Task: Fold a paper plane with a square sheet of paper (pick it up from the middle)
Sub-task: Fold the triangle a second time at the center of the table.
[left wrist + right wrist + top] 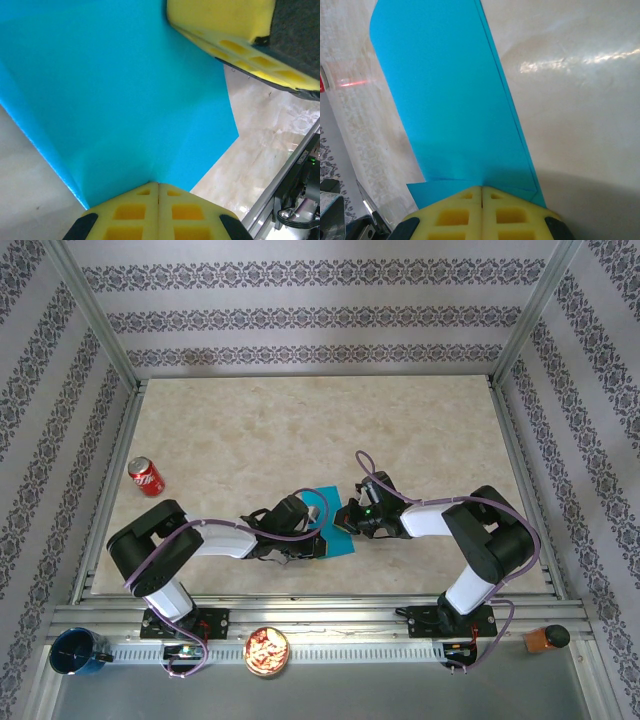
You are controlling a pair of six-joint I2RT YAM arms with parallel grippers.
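The thin turquoise-blue square sheet of paper (125,90) is near the front middle of the beige marbled tabletop (300,430), between both arms. The left gripper (158,192) is shut and pressing down near one edge, and the right gripper (481,192) is likewise pressing down on the opposite end, where two layers show (no dart shape yet). An early fold seems in hand. Next, the edges need aligning and pressing flat.
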